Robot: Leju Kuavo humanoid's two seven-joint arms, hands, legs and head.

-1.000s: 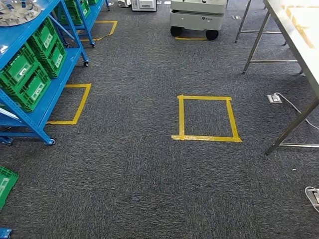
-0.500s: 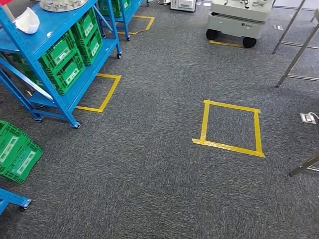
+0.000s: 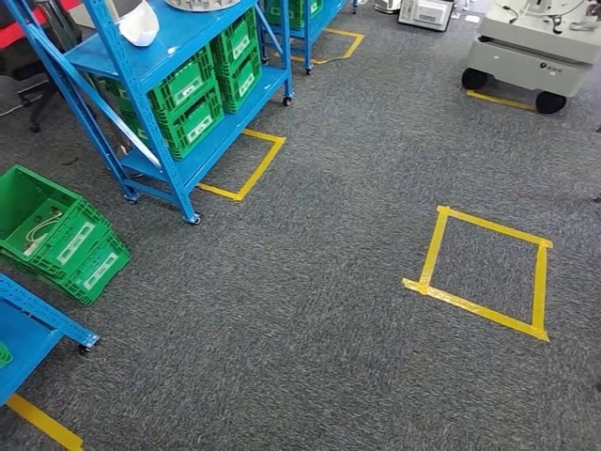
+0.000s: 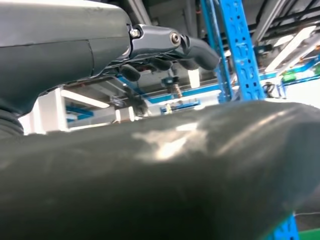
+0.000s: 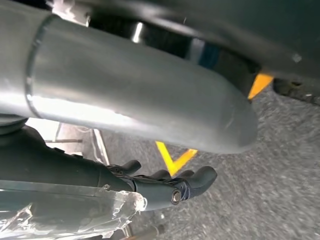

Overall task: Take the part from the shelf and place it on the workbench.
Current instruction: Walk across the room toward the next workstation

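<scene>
Our view swings left since a second ago: we are turning toward the blue shelf [image 3: 174, 103], and the things themselves lie unmoved. Its green crates [image 3: 206, 85] now sit fuller in frame, while the yellow tape square [image 3: 485, 272] lies well right of the shelf. A white part [image 3: 138, 23] rests on the shelf's upper deck. Our left hand [image 4: 170, 47] and right hand [image 5: 170, 185] hang with fingers loosely extended, holding nothing. We judge the approach not yet finished.
</scene>
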